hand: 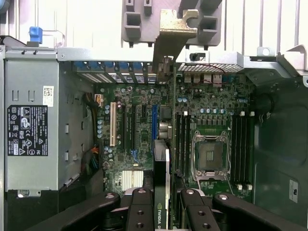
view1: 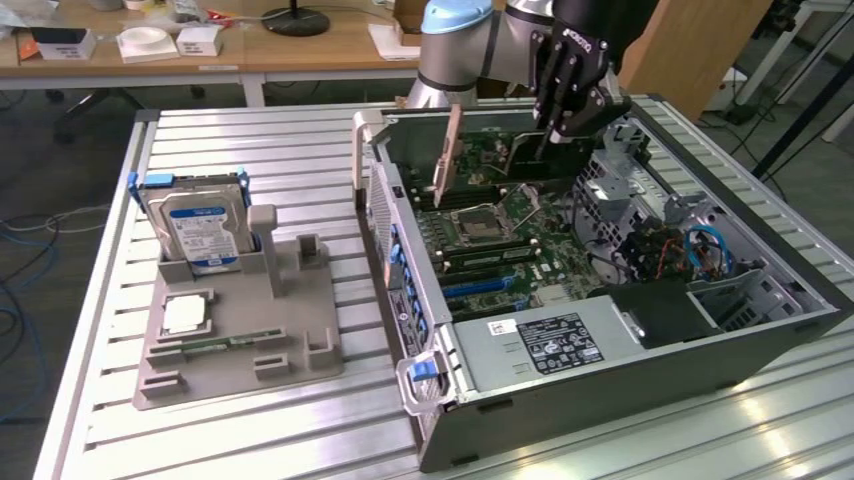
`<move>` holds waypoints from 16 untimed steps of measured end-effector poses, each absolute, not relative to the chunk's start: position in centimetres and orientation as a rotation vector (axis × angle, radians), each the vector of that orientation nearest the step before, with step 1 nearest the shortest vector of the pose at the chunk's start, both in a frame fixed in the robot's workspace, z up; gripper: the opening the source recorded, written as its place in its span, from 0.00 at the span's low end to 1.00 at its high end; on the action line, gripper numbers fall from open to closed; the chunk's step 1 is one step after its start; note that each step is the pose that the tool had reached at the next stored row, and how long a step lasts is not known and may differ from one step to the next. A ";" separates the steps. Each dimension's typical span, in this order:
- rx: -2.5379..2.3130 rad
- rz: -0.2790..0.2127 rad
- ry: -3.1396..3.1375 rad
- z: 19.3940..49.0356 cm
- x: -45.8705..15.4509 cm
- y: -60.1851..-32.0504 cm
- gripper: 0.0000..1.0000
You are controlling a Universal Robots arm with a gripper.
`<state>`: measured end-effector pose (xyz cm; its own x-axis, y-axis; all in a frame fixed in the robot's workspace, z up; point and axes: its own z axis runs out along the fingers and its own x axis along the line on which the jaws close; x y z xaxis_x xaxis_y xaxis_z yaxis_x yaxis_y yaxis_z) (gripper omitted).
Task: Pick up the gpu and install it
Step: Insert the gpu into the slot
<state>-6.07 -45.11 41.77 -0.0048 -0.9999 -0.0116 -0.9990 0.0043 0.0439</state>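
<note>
gpu (view1: pixel 527 167): thin dark green card, metal bracket (view1: pixel 451 150) at one end, gripped upright on edge above motherboard (view1: pixel 501 250).

Hard drive (view1: pixel 200 230) (blue label) upright in grey stand (view1: pixel 287 310); slatted metal table (view1: pixel 254 150) beneath

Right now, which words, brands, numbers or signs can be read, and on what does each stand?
"NVIDIA": on the edge of the gpu, clamped in the gripper.
Black label on the power supply: print too small to read.
Blue label on the hard drive: too small to read.
</note>
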 end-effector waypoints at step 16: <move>2.198 -0.061 -2.212 41.3 -6.1 -45.1 0.26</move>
